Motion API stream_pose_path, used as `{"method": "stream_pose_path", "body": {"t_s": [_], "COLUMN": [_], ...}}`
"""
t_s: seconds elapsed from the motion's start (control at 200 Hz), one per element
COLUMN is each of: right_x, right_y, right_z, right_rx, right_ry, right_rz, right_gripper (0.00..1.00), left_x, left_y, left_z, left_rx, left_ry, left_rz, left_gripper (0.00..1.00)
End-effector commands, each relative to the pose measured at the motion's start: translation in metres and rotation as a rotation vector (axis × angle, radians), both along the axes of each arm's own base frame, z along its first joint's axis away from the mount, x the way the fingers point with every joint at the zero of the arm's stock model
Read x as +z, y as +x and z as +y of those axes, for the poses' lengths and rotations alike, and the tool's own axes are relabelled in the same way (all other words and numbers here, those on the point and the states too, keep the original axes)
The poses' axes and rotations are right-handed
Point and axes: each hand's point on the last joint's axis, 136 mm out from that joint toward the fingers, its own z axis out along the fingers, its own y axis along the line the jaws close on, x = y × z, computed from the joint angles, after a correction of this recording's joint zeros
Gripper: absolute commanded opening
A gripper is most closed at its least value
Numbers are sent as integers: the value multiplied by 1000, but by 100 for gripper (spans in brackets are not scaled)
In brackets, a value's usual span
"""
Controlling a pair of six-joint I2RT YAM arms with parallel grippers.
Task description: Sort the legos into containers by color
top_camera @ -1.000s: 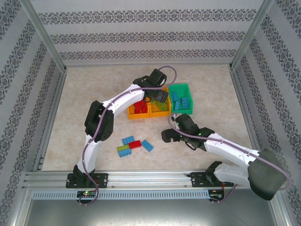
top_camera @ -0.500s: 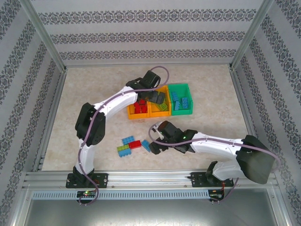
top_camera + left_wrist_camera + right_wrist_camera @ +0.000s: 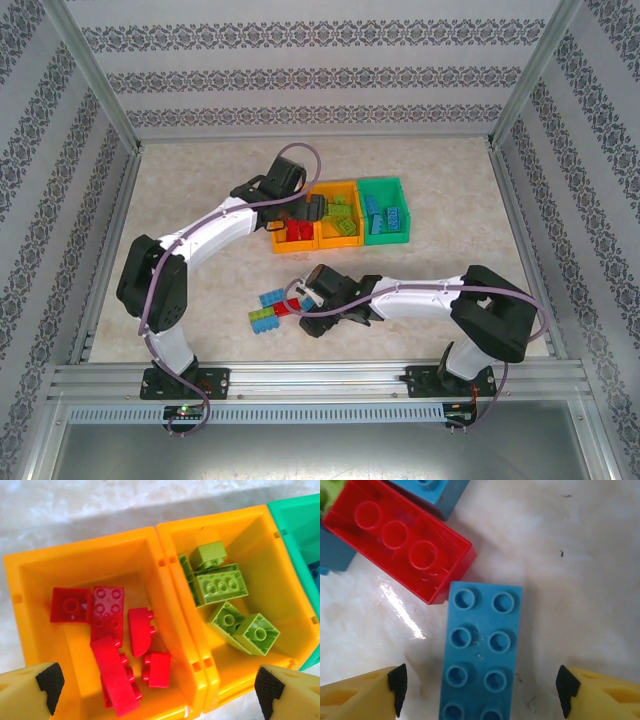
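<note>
Where wrist cams clear: R gripper (image 3: 479,690) agape over blue lego (image 3: 481,645), L gripper (image 3: 157,686) agape over containers (image 3: 80,548).

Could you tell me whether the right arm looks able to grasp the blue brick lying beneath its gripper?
Probably yes: the right gripper is open, straddling the blue brick, whose long sides are bare; the red brick lies only by its far end.

From high behind the near edge, we are looking down across the whole table (image 3: 450,180). The left wrist camera is facing down, close over the orange bins (image 3: 165,540), which lie far centre in our overhead view. The right wrist camera is sitting closer still over loose bricks (image 3: 480,650), which lie near centre in that view.
</note>
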Motion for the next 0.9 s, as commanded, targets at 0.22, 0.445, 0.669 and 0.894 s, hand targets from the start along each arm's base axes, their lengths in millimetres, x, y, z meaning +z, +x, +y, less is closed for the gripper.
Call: {"method": "stream_pose_path", "body": {"t_s": [0.22,0.445,0.669,0.894], "right_x": [-11,11,54,102], "right_y": [8,15,45,112], "right_z": [-10,-13,-42,-114], "right_rx": [6,-33,-186,-531], "right_ry": [-130,-59,89,240], "right_rz": [-47,-109,-160,-214], "right_gripper": [40,32,31,28], "left_x": [23,18,19,12], "left_y": [-3,-13,-24,-37], "left_z": [20,31,50,62], "left_rx": [68,90,124,131], "left_ry": [-63,-45,-5,32], "left_rz": [-69,-62,-83,-65], "left_gripper": [100,100,100,100]}}
